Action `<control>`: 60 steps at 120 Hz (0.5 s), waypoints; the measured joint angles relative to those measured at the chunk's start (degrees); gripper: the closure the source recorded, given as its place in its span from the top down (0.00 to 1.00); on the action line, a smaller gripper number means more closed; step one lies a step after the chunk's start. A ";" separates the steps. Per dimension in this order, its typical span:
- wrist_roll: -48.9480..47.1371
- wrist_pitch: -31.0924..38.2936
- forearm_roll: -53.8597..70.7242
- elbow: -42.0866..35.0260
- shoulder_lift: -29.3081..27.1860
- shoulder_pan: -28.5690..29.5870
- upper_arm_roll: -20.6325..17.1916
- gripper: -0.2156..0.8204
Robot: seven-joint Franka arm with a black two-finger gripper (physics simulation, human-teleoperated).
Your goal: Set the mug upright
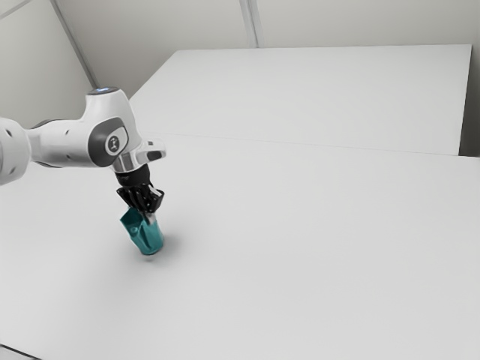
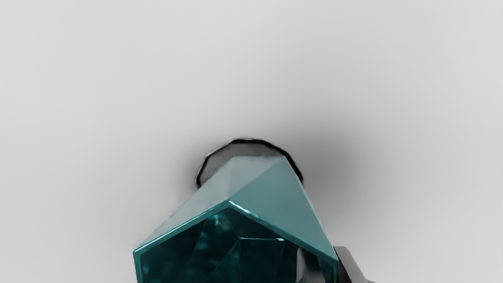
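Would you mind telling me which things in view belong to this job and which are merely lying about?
Part of the job:
Teal faceted mug, tilted
Black two-finger gripper, its fingers pinching the mug's wall

Just lying about:
Thin black strand, perhaps a cable, in the exterior view's lower left corner

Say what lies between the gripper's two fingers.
The mug's wall, near the rim. The wrist view shows it: one finger is inside the mug, the other outside.
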 joint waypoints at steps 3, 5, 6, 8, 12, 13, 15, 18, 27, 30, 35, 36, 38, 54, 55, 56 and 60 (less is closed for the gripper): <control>-0.08 -0.01 -0.02 0.01 0.11 -0.03 0.00 0.14; -0.14 -0.01 -0.03 0.04 0.16 -0.05 0.00 0.17; -0.16 -0.02 -0.04 0.08 0.18 -0.06 0.00 0.19; -0.22 -0.03 -0.05 0.17 0.21 -0.08 0.00 0.21; -0.32 -0.06 -0.07 0.33 0.25 -0.11 0.00 0.27; -0.34 -0.06 -0.08 0.41 0.26 -0.12 0.00 0.29; -0.39 -0.08 -0.10 0.54 0.27 -0.14 0.00 0.32; -0.45 -0.10 -0.15 0.83 0.29 -0.16 0.00 0.36; -0.64 -0.23 -0.33 2.41 0.44 -0.22 0.00 0.49; -0.70 -0.28 -0.37 3.06 0.49 -0.24 0.00 0.52; -0.79 -0.42 -0.43 4.25 0.53 -0.33 -0.04 0.57; -0.81 -0.46 -0.44 4.47 0.52 -0.35 -0.05 0.57; -0.84 -0.54 -0.45 4.85 0.46 -0.42 -0.06 0.59; -1.03 -1.08 -0.54 6.57 -0.18 -0.94 -0.09 0.68; -1.02 -1.17 -0.54 6.86 -0.16 -0.97 -0.09 0.69; -1.02 -1.30 -0.54 7.21 -0.13 -0.99 -0.09 0.69; -0.98 -1.98 -0.55 9.03 0.07 -1.20 0.01 0.70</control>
